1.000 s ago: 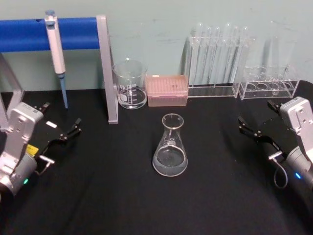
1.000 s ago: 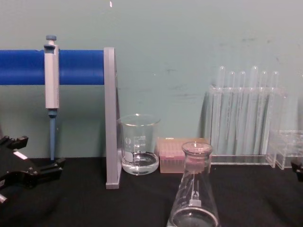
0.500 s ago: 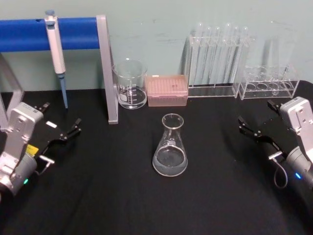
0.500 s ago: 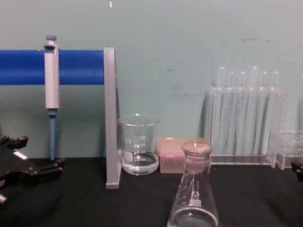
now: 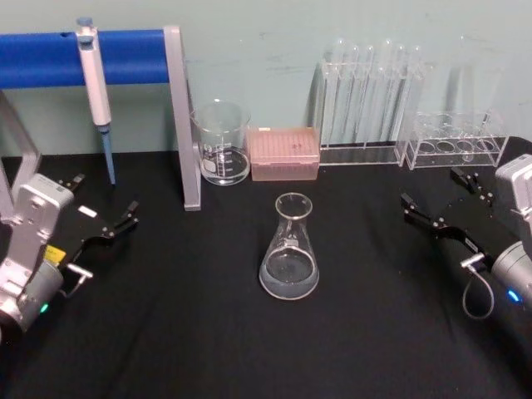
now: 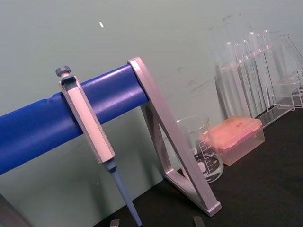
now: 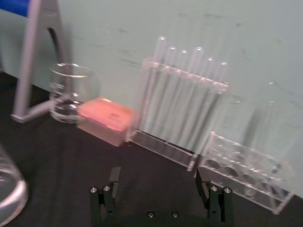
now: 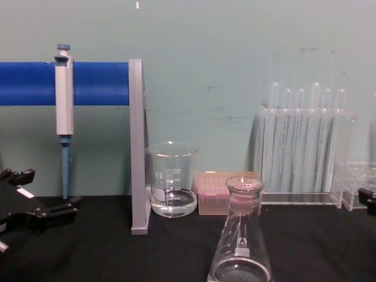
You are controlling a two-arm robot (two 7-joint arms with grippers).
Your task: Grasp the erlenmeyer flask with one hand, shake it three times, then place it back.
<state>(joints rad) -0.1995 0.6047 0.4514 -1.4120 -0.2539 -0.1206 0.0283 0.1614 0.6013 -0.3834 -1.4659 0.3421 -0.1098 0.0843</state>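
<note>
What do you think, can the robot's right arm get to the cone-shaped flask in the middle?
Probably yes. The right tool is open, off to the erlenmeyer flask's right, with only bare black table between them. The beaker and tall test-tube rack stand farther back by the wall, out of the way.

A laboratory.
A pipette [image 5: 97, 75] on a stand [image 5: 177, 116]; beaker [image 5: 221, 143], erlenmeyer flask [image 5: 289, 249], tip box [image 5: 284, 153] and racked test tubes [image 5: 366, 87] on the bench [image 5: 166, 332].
</note>
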